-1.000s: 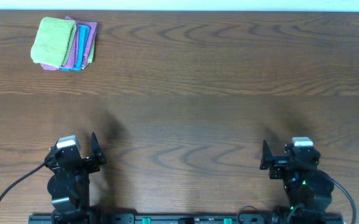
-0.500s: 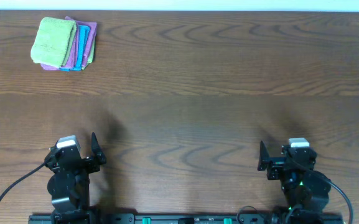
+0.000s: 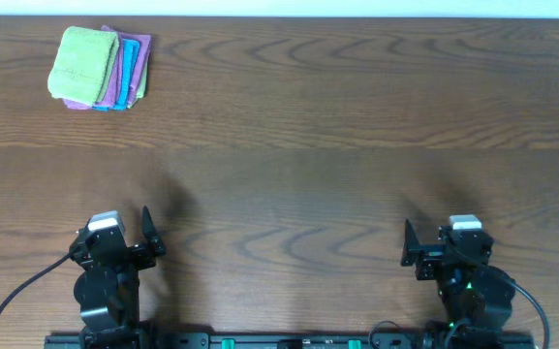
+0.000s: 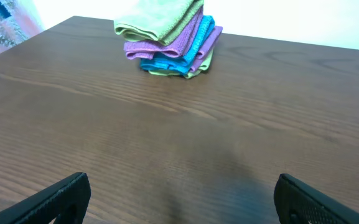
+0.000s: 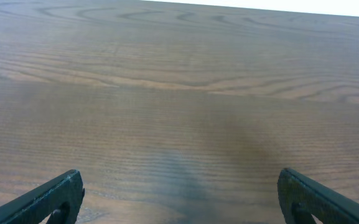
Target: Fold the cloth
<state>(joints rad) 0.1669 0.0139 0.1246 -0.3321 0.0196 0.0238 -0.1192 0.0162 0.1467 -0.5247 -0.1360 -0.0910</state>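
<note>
Both spread — left pincer (image 4: 179,193), right pincer (image 5: 179,186) — while cloth (image 3: 83,63) seemingly tops purple cloth (image 4: 160,45).

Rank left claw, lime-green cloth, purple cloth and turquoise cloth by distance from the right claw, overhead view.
From the right claw:
1. Left claw, across at the near-left edge.
2. Purple cloth and turquoise cloth, in the far-left corner stack; too close to call.
3. Lime-green cloth, atop that stack, offset farther left.

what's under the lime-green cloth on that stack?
A purple cloth, then a turquoise cloth, then another purple cloth, then another lime-green edge at the bottom. Only their edges show; the lime-green cloth covers the rest.
</note>
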